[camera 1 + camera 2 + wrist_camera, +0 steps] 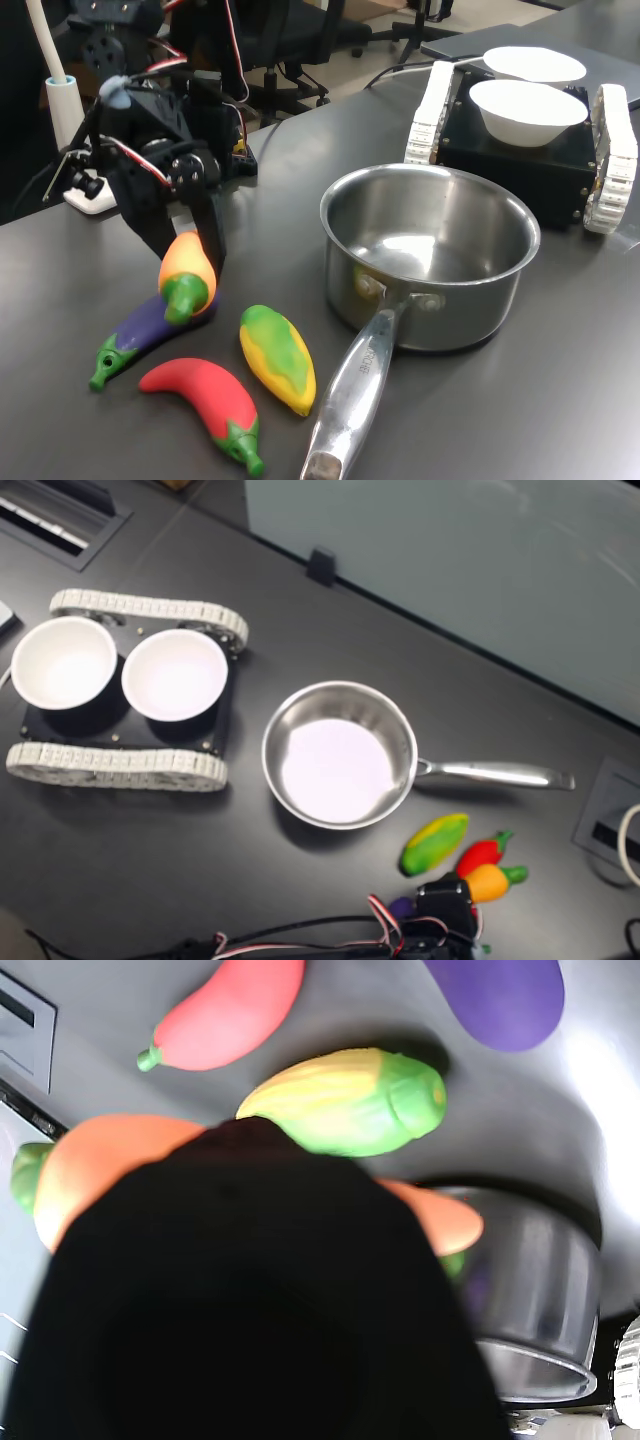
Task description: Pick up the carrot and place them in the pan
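We see the black pincer (190,262) clenched around the small tapered orange plastic carrot (183,272), at the left of the first exterior view. The carrot hangs green stem downward, lifted off the dark grey counter (120,420), which we judge gives it clearance over the other toys on the way to the round shiny stainless-steel saucepan (430,250). That pan sits empty at the centre of the frame, its long handle pointing to the lower edge. Under the carrot lie a purple toy aubergine (135,335), a red toy chili (205,398) and a yellow-green toy corn cob (277,357). We can see a brand name on the pan's handle.
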Robot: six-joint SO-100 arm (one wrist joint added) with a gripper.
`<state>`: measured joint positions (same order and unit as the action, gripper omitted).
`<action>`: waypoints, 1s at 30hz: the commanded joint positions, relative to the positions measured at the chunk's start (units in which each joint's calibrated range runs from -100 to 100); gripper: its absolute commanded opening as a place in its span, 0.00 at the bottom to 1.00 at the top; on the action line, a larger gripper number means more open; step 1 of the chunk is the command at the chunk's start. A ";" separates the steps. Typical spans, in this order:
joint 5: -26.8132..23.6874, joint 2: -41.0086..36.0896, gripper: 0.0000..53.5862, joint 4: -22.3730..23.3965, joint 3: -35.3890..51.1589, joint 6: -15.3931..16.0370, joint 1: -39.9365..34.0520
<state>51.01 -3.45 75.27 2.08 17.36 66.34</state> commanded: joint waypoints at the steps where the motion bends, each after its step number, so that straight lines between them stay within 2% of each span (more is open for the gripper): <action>1: -2.20 -6.97 0.01 0.68 6.69 1.64 1.32; 9: -7.67 -10.93 0.01 0.43 7.41 1.80 0.18; 18: -14.99 -18.44 0.01 -8.27 0.78 1.89 -1.08; 25: -22.22 -23.50 0.01 -10.83 -0.85 1.80 -3.38; 30: -24.42 -27.97 0.01 -11.34 -3.49 1.47 -6.70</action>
<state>28.64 -24.33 67.53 -1.99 18.00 62.38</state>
